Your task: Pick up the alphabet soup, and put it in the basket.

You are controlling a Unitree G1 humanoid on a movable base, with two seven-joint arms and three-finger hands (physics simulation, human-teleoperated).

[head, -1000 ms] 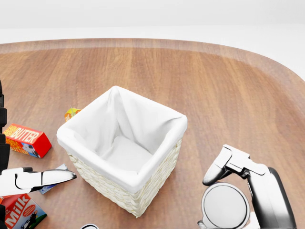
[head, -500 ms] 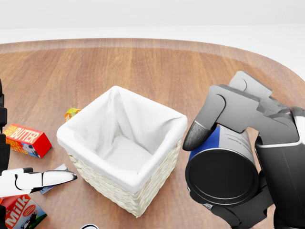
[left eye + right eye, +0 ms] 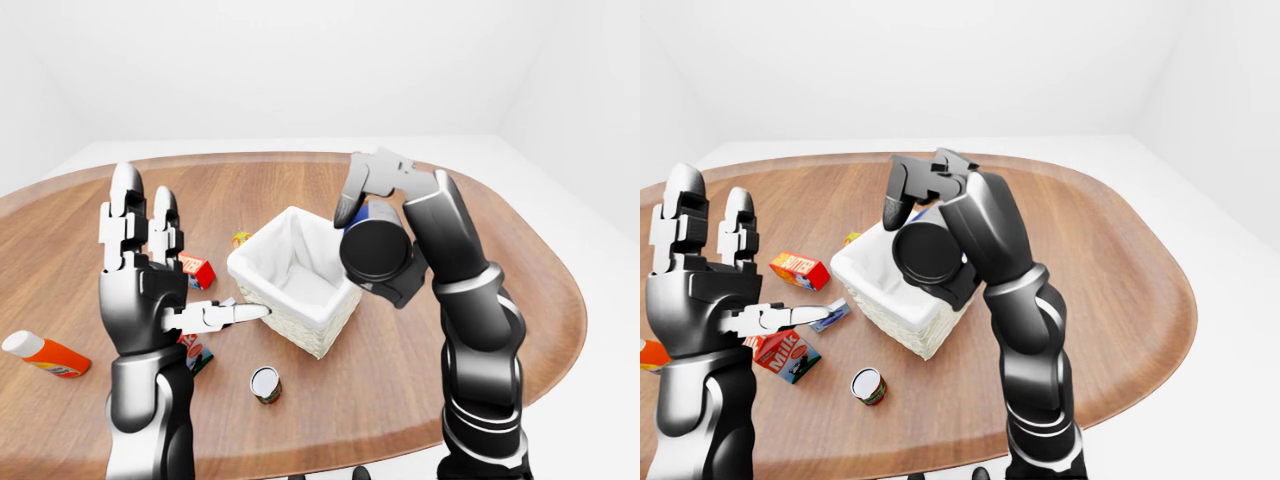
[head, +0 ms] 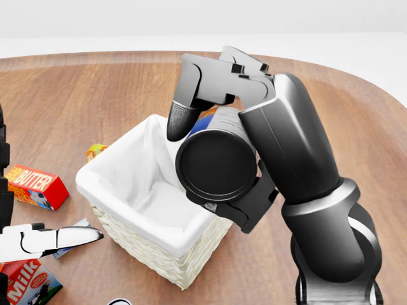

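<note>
The right hand [image 4: 213, 136] rises from the bottom right corner of the head view, where a second ago only its fingers and the alphabet soup's pale lid showed low over the table [image 4: 331, 108]. Half a second ago it held the can beside the basket's right edge. Now it is up and to the left, with the alphabet soup [image 4: 216, 166] gripped on its side, dark end toward the camera, over the right rim of the basket [image 4: 127, 216], covering the basket's right corner.
</note>
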